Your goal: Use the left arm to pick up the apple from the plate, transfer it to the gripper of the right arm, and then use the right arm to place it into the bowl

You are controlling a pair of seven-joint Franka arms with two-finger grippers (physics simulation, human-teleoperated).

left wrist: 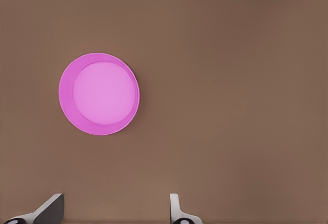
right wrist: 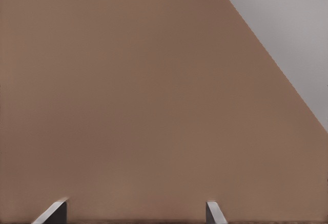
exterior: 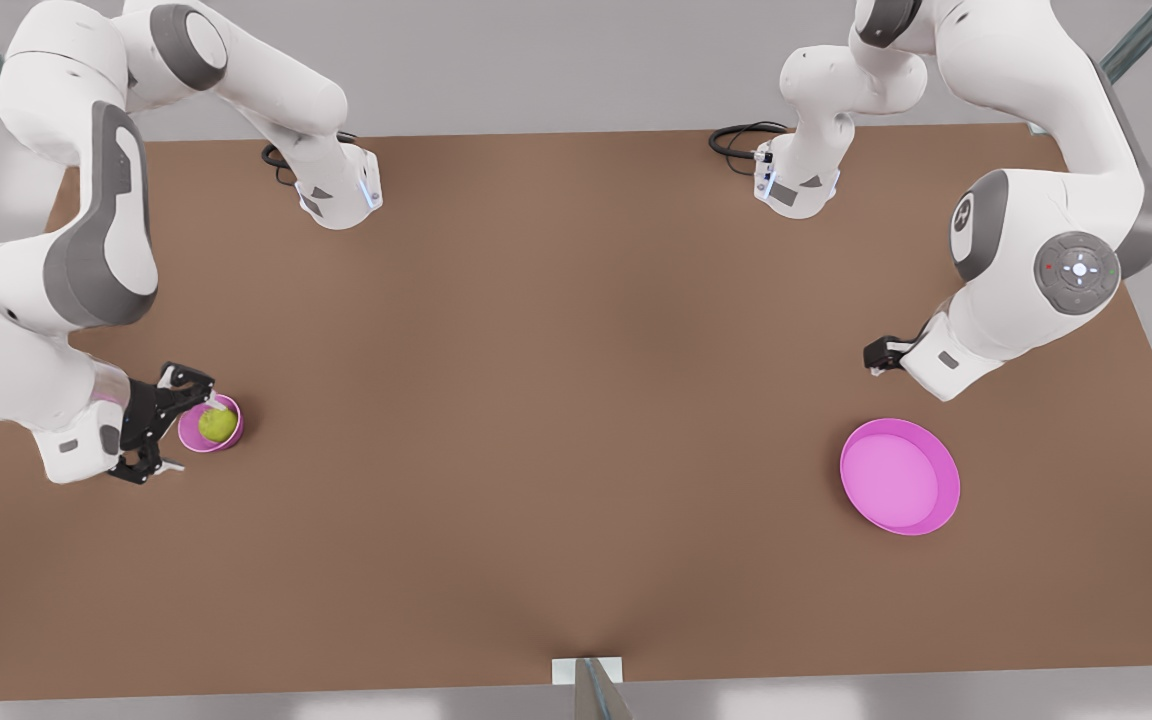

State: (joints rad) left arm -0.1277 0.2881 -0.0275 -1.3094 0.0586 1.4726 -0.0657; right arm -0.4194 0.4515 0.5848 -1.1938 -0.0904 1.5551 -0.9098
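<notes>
The yellow-green apple [exterior: 218,425] lies inside the small deep pink bowl [exterior: 186,434] at the front view's left. My right gripper [exterior: 196,434] is open right beside the bowl, with one white fingertip [exterior: 221,403] at the bowl's rim. In the right wrist view its two fingers [right wrist: 54,212] stand wide apart over bare table. The wide pink plate [exterior: 899,476] sits at the front view's right with nothing on it. My left gripper [left wrist: 114,211] hangs open above the table near the plate [left wrist: 99,94], nothing between its fingers.
The brown table [exterior: 576,400] stretches between bowl and plate. Both arm bases [exterior: 341,190] [exterior: 796,180] stand at the far edge with black cables. The table's corner edge and the grey floor [right wrist: 297,29] lie close to my right gripper.
</notes>
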